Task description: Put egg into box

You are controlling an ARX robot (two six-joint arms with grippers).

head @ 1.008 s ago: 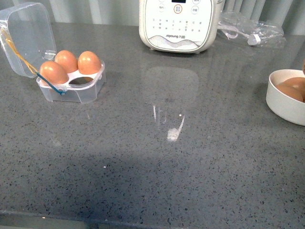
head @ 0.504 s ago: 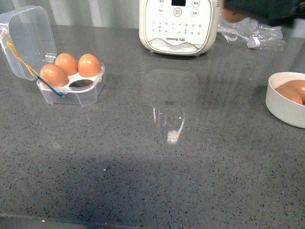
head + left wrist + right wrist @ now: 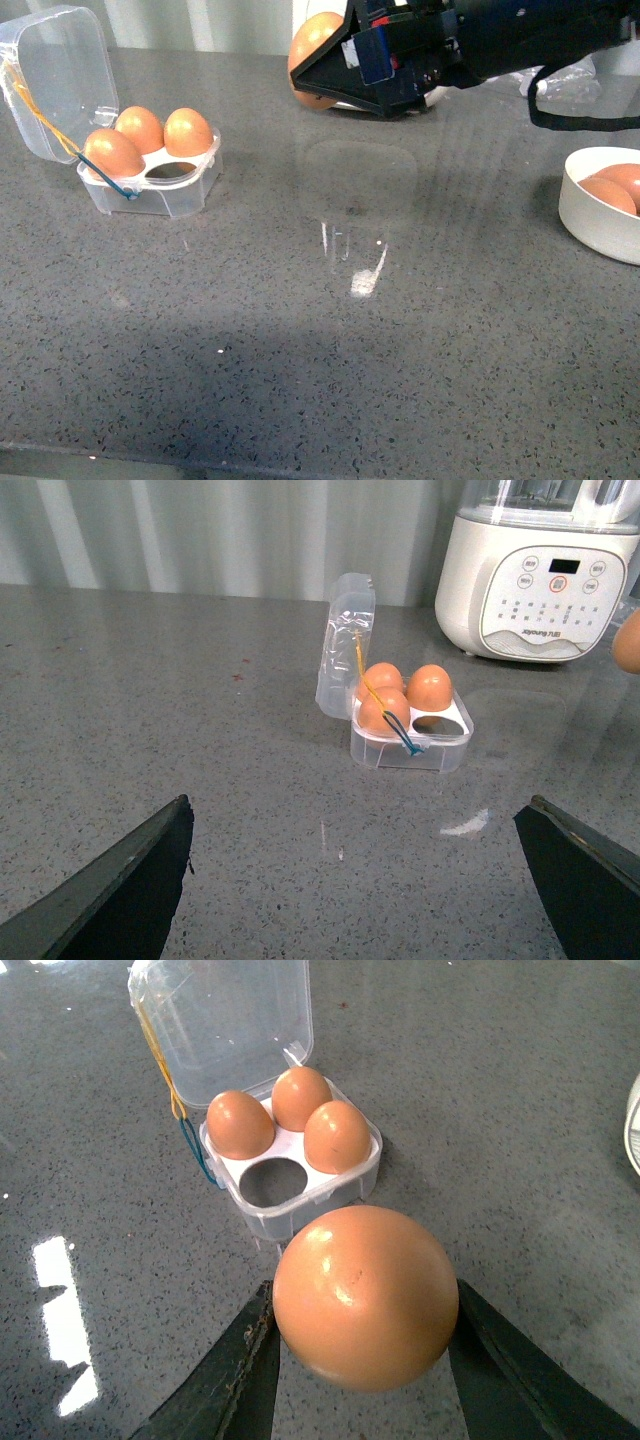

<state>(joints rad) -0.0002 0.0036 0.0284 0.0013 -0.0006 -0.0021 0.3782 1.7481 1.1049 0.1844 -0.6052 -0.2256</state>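
My right gripper [image 3: 318, 62] is shut on the egg [image 3: 314, 42], an orange-brown egg held in the air at the back middle of the counter, right of the box. In the right wrist view the egg [image 3: 365, 1295] sits between the two dark fingers [image 3: 235, 1370]. The box [image 3: 150, 175] is a clear four-cell carton at the left with its lid open; three cells hold brown eggs and the front right cell [image 3: 273, 1181] is empty. It also shows in the left wrist view [image 3: 410, 735]. My left gripper [image 3: 365, 880] is open and empty, well short of the box.
A white appliance [image 3: 535, 575] stands at the back, partly hidden behind my right arm in the front view. A round white bowl [image 3: 600, 205] with brown eggs sits at the right edge. A clear plastic bag [image 3: 565, 75] lies at the back right.
My right arm has come in from the right along the back of the counter, carrying the egg leftward toward the box. The box and bowl have not moved.
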